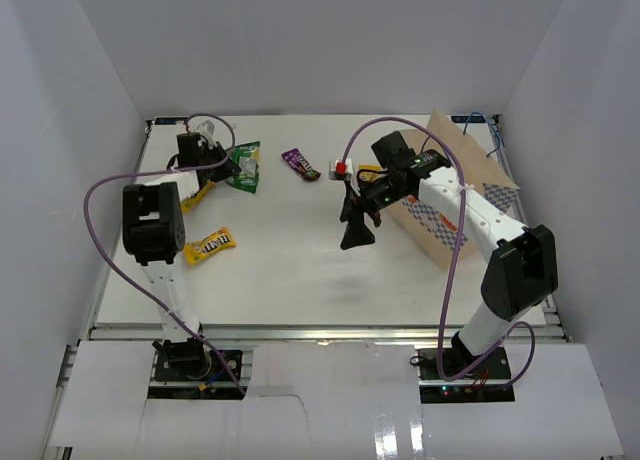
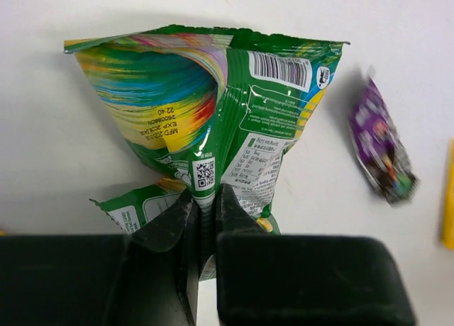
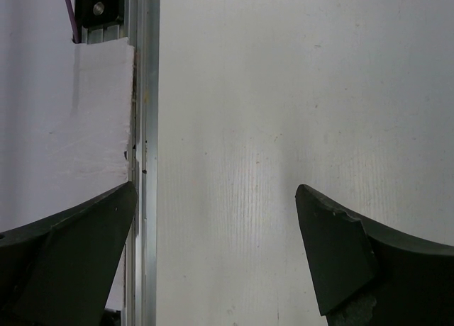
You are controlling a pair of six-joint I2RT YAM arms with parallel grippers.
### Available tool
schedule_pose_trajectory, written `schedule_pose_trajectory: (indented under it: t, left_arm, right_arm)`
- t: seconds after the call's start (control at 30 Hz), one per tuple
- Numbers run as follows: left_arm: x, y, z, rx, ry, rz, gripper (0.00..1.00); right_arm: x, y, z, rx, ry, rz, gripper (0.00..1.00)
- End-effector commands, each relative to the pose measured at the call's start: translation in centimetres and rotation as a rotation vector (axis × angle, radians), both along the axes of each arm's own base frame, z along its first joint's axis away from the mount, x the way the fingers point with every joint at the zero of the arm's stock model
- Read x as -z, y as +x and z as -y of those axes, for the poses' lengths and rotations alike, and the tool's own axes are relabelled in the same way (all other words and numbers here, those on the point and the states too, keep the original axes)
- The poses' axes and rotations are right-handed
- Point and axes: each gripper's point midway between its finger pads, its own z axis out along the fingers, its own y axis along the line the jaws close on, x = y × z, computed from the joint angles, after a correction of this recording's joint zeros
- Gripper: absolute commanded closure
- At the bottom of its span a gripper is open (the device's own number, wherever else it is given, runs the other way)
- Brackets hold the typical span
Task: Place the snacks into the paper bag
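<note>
**Green snack packet pinched in the left gripper**

The glossy green foil snack packet (image 2: 213, 106), printed with a rainbow swirl and a barcode, sits at the far left of the white bench (image 1: 300, 280). The left gripper (image 2: 206, 209) is clenched on its near end, and the foil is bunched into a ridge between the two black fingers. Whether the packet is clear of the surface cannot be told. To its right, apart from it, lies a small purple crinkly packet (image 2: 379, 145). A flat yellow M&M's pack (image 1: 210, 246) lies nearer the arm bases, beside the left arm's elbow, and a second yellow pack (image 1: 200, 193) shows partly from under that arm.

The tan kraft paper bag (image 1: 445, 140) with a blue-white checkered front lies on its side at the far right of the bench, with another yellow packet close beside it. Its thin blue cord handles (image 1: 480, 120) are at its far end. The right arm reaches across the bag. The right gripper (image 1: 357, 230) hangs over the bare middle of the bench, released, its jaws spread wide with nothing between them. Its wrist view shows only the white surface and a metal rail (image 3: 142, 127) along the bench edge
</note>
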Motion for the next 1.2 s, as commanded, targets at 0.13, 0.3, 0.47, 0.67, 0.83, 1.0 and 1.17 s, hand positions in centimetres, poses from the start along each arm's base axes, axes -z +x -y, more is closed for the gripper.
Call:
schedule_pose_trajectory:
  t: [0.13,0.3,0.47,0.67,0.83,1.0,1.17]
  left_arm:
    - [-4.8,-10.3,6.7,0.251,-0.292,0.003,0.95]
    - [-6.2,-17.1,10.1,0.363,-0.383,-0.020,0.96]
    - [-9.8,-23.6,14.0,0.438,-0.453,0.048,0.96]
    - [-10.9,-29.2,15.6,0.410,-0.500,0.092,0.96]
    - [-11.3,-31.5,15.3,0.384,-0.537,0.119,0.96]
    - [-11.5,-33.3,15.3,0.388,-0.578,0.125,0.94]
    - [-11.7,-34.3,15.3,0.397,-0.603,0.136,0.94]
  right_arm:
    - [-2.3,3.5,-1.4,0.196,0.023,-0.005,0.00]
    - [-2.6,7.2,-3.2,0.542,0.062,-0.178,0.01]
    - [-2.1,8.4,-5.4,0.687,0.115,-0.301,0.06]
    - [-1.0,6.9,-8.5,0.703,0.111,-0.445,0.07]
    - [0.6,5.1,-8.8,0.720,0.087,-0.511,0.05]
    - [0.7,1.3,-10.0,0.613,0.093,-0.580,0.06]
    - [0.7,-1.6,-11.2,0.514,0.118,-0.575,0.20]
